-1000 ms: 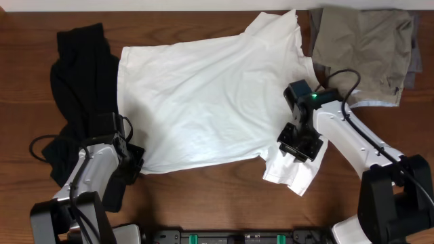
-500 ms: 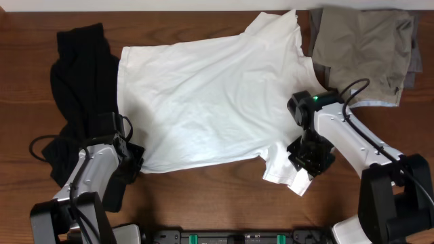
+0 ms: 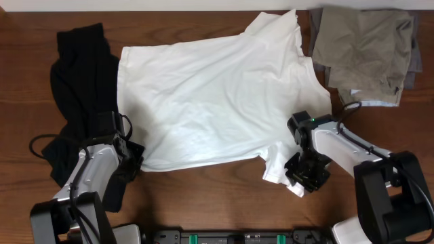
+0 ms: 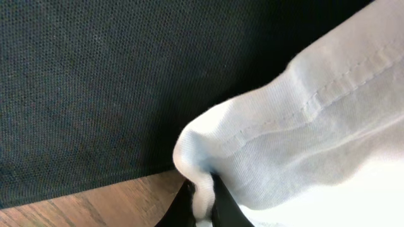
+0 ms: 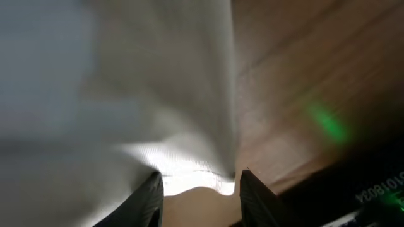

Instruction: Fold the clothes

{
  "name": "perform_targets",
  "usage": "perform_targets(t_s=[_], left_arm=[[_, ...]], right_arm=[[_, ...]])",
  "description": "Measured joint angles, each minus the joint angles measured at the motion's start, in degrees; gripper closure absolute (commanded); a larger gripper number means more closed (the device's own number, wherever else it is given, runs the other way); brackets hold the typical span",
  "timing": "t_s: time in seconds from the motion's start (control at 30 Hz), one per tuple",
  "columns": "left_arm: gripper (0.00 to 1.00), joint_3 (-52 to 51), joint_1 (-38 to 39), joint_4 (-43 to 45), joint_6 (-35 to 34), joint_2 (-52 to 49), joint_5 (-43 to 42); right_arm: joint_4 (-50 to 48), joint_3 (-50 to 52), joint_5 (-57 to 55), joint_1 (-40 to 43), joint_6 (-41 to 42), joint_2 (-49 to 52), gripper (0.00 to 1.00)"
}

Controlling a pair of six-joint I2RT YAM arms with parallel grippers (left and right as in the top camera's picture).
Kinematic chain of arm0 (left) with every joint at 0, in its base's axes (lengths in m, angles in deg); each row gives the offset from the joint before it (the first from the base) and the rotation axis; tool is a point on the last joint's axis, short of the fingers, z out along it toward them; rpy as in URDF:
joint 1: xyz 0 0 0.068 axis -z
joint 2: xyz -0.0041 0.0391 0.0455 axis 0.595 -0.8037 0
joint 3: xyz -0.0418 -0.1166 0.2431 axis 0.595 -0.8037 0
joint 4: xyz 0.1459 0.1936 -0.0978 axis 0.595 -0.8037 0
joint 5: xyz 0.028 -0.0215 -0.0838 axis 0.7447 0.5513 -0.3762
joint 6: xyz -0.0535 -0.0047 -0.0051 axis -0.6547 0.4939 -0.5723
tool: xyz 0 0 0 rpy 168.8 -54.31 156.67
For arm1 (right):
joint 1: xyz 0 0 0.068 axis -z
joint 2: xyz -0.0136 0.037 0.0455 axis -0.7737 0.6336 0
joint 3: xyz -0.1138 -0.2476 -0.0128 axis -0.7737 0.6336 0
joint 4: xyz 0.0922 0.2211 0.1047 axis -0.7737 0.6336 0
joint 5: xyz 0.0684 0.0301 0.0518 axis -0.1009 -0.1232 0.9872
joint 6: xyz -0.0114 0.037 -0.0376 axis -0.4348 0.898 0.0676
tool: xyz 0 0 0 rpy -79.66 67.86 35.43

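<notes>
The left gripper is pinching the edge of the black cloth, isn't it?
No. The left gripper is pinching the edge of the white shirt, not the black cloth next to it. The left wrist view shows the white hem caught in the gripper.

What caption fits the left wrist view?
Left tool pinching the hem of a white shirt beside black cloth.

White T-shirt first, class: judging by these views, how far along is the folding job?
Done: nothing is folded; the white T-shirt lies spread flat. In hand: the left gripper has its fingers pinched on the shirt's hem corner, and the right gripper straddles the sleeve with fingers open. Left: every fold of the shirt, plus the crumpled black garment and khaki garment.
</notes>
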Motion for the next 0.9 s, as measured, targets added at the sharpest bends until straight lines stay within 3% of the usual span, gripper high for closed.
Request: perform_targets(t_s=[0.47, 0.53, 0.63, 0.9], left_arm=[[0.94, 0.0, 0.0, 0.0, 1.3, 0.0, 0.0], [0.94, 0.0, 0.0, 0.0, 1.3, 0.0, 0.0], [0.94, 0.0, 0.0, 0.0, 1.3, 0.0, 0.0], [0.94, 0.0, 0.0, 0.0, 1.3, 0.0, 0.0]], right_arm=[[-3.0, 3.3, 2.6, -0.5, -3.1, -2.7, 0.59], [-4.0, 4.3, 3.4, -0.9, -3.5, -3.3, 0.68], [-6.5, 5.2, 5.4, -2.0, -3.9, -4.0, 0.99], [-8.3, 5.9, 6.4, -2.7, -3.8, -4.9, 0.99]])
